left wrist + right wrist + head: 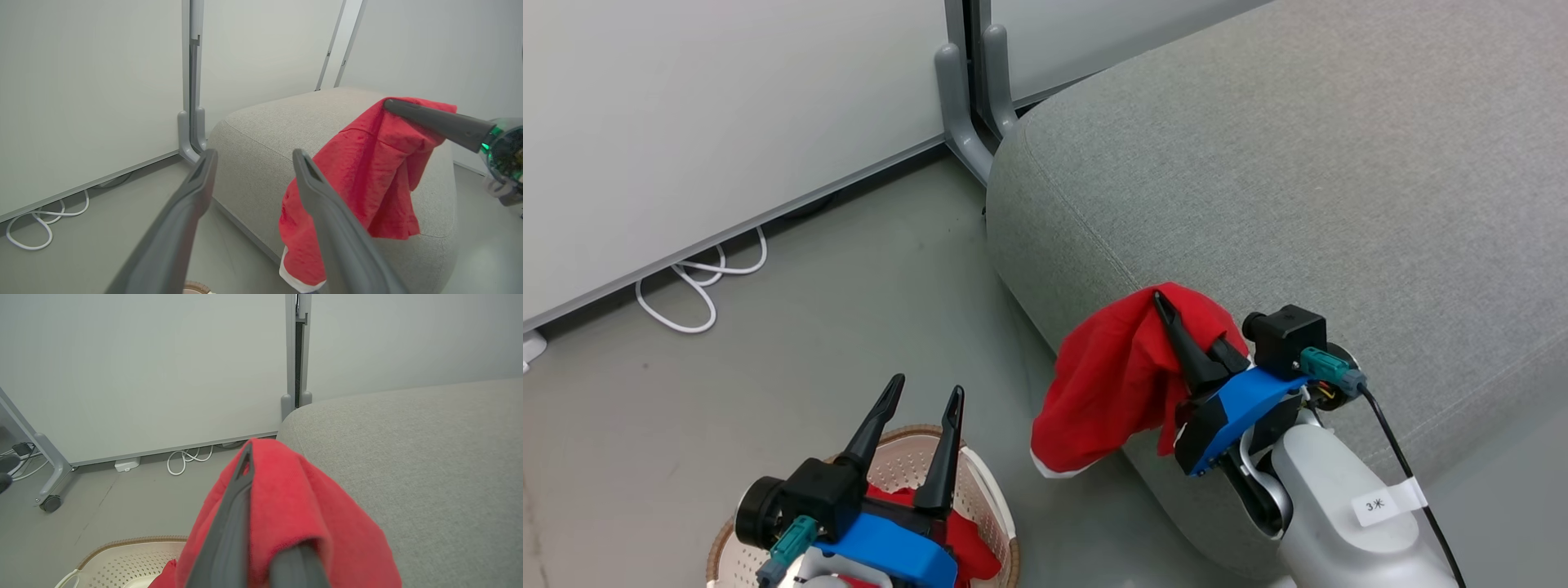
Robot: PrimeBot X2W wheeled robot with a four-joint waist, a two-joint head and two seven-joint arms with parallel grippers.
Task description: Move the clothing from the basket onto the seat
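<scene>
A red garment (1115, 384) with a white hem hangs from my right gripper (1164, 306), which is shut on it at the seat's (1298, 180) front edge. The same garment (367, 171) drapes over the grey cushion (261, 134) in the left wrist view, and it wraps the right gripper's fingers (233, 514) in the right wrist view. My left gripper (923, 392) stands open and holds nothing, above the basket (988, 482). More red clothing (968, 543) lies inside the basket, partly hidden by the left wrist.
White partition panels (727, 122) on grey feet (968, 106) stand behind the seat. A white cable (698, 282) loops on the grey floor at the panel's base. A wheeled panel foot (51, 500) stands at the left in the right wrist view.
</scene>
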